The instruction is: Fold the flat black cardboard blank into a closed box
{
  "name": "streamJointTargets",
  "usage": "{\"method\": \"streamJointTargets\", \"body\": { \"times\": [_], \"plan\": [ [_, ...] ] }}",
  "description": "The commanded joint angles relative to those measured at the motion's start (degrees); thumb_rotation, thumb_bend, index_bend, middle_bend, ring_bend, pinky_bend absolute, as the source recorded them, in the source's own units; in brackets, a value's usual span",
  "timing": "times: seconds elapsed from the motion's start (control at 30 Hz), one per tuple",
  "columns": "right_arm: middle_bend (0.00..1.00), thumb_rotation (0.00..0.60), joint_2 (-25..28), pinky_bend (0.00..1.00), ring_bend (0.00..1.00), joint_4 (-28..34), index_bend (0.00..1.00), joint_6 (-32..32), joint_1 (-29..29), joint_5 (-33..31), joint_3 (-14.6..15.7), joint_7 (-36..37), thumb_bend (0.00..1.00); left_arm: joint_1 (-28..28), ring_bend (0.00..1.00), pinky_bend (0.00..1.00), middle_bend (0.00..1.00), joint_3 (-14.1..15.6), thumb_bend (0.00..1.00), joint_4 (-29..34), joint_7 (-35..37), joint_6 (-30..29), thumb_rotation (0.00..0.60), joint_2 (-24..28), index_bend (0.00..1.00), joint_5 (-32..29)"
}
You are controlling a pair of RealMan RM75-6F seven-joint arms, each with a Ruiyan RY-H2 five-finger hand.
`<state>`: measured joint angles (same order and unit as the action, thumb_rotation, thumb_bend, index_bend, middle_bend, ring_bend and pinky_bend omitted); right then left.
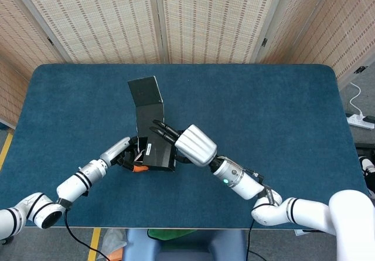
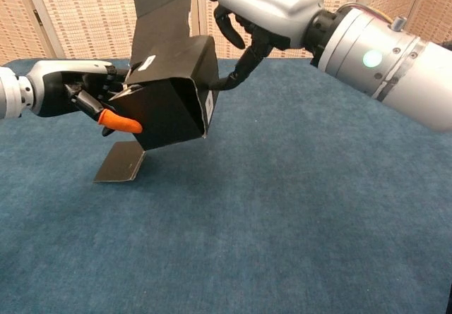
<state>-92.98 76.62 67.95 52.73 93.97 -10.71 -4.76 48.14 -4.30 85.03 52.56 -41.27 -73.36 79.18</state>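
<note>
The black cardboard box [image 1: 157, 154] [image 2: 168, 106] is partly folded and held tilted above the blue table [image 1: 281, 114]. A tall flap [image 1: 146, 92] [image 2: 161, 14] stands up from its back. A lower flap [image 2: 120, 163] hangs down and touches the table. My left hand [image 1: 124, 157] [image 2: 79, 92] grips the box from the left, its orange fingertip [image 2: 120, 122] pressed on the front face. My right hand [image 1: 188, 145] [image 2: 258, 3] lies over the box top, fingers above the upper panel and thumb against the right wall.
Blue cloth covers the whole table [image 2: 304, 215]. Woven folding screens [image 1: 205, 17] stand behind the far edge. A power strip [image 1: 358, 120] lies on the floor at the right.
</note>
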Motion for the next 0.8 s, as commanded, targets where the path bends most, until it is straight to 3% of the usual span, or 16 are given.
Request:
{"method": "streamJointTargets", "body": {
  "times": [0.03, 0.17, 0.43, 0.8],
  "plan": [
    [0.09, 0.6, -0.8, 1.0, 0.72, -1.72, 0.0, 0.39, 0.16, 1.41, 1.14, -0.67, 0.07, 0.09, 0.56, 0.69, 0.32, -0.18, 0.23, -0.79, -4.27, 0.92, 0.6, -0.64, 0.28, -1.63],
    [0.15, 0.6, -1.54, 1.0, 0.74, -3.11, 0.02, 0.88, 0.19, 2.3, 1.7, -0.81, 0.08, 0.0, 0.56, 0.69, 0.32, -0.21, 0.23, -1.07, -6.86, 1.0, 0.6, -1.1, 0.28, -2.45],
    [0.21, 0.6, -8.23, 1.0, 0.75, -13.15, 0.08, 3.34, -0.08, 6.14, 5.07, -1.75, 0.09, -0.37, 0.56, 0.69, 0.32, -0.19, 0.23, -2.93, -18.15, 1.76, 0.6, -5.26, 0.28, -7.02],
    [0.26, 0.6, -13.67, 1.0, 0.76, -21.22, 0.14, 2.86, 0.55, 7.25, 6.8, -0.79, 0.11, -0.36, 0.56, 0.69, 0.32, -0.59, 0.23, -4.99, -25.05, 3.78, 0.6, -8.68, 0.28, -9.9]
  ]
}}
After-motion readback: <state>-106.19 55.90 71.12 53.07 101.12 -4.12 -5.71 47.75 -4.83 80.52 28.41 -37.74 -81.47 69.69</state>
